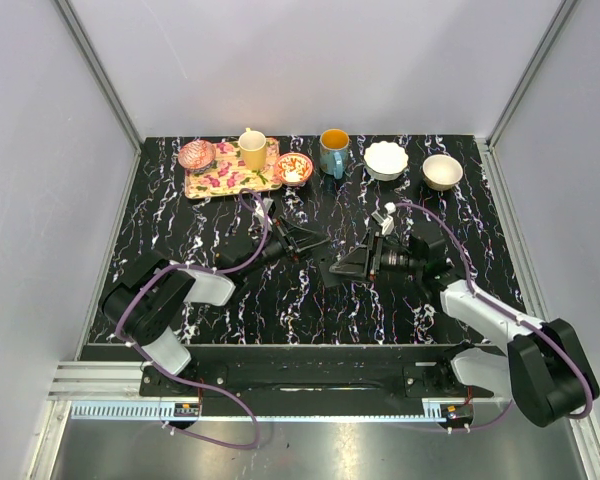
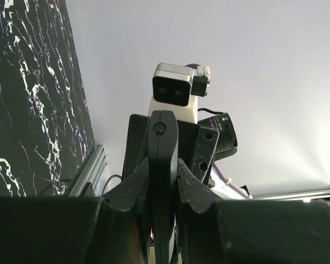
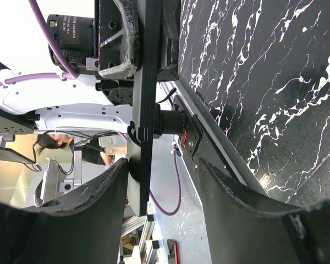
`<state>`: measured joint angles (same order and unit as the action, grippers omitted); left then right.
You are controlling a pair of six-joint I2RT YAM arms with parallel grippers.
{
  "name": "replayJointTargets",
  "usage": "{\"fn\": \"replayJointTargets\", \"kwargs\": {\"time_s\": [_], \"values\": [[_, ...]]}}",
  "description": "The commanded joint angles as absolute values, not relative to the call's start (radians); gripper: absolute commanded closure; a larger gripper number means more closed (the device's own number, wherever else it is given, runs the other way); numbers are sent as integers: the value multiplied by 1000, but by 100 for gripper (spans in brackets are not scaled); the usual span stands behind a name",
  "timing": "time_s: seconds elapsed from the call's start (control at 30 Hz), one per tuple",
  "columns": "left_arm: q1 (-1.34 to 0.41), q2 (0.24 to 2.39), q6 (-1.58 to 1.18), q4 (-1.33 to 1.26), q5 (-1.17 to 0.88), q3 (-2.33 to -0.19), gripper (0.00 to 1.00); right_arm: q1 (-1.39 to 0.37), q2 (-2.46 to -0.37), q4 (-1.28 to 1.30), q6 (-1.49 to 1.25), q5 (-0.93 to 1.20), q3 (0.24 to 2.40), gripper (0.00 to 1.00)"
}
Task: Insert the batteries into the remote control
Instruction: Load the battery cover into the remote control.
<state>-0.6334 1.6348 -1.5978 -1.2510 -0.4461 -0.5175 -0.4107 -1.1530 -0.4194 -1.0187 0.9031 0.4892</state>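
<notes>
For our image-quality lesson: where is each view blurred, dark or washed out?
Top external: sharp, evenly lit, sheen on the steel sheet. Left wrist: left fingers dark and soft against a bright wall. Right wrist: upper left washed out, right fingers blurred.

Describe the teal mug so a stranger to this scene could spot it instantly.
Start at the far edge of the black marbled table. There, between the floral tray and the white scalloped bowl, stands the teal mug. Only it is teal outside and orange inside, unlike the yellow cup.
</notes>
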Motion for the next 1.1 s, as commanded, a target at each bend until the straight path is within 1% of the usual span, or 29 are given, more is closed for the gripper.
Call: {"fn": "replayJointTargets", "kwargs": {"time_s": [0.0,0.37,0.87,1.0,1.07], "values": [[-640,1618,-1597,-1404,-449,-557,100,-429,-1167,-437,-1006,920,531,43],[-644,1612,-1592,-1401,-451,-552,100,-454,-1201,-413,-994,899,560,52],[-644,1577,-1555,-1333,-476,-554,100,-468,-1207,-226,-894,862,615,61],[-644,1568,-1552,-1328,-482,-548,100,-468,-1210,-218,-896,854,618,65],[-644,1566,-1552,-1327,-483,-546,100,-468,-1216,-221,-897,857,621,70]]}}
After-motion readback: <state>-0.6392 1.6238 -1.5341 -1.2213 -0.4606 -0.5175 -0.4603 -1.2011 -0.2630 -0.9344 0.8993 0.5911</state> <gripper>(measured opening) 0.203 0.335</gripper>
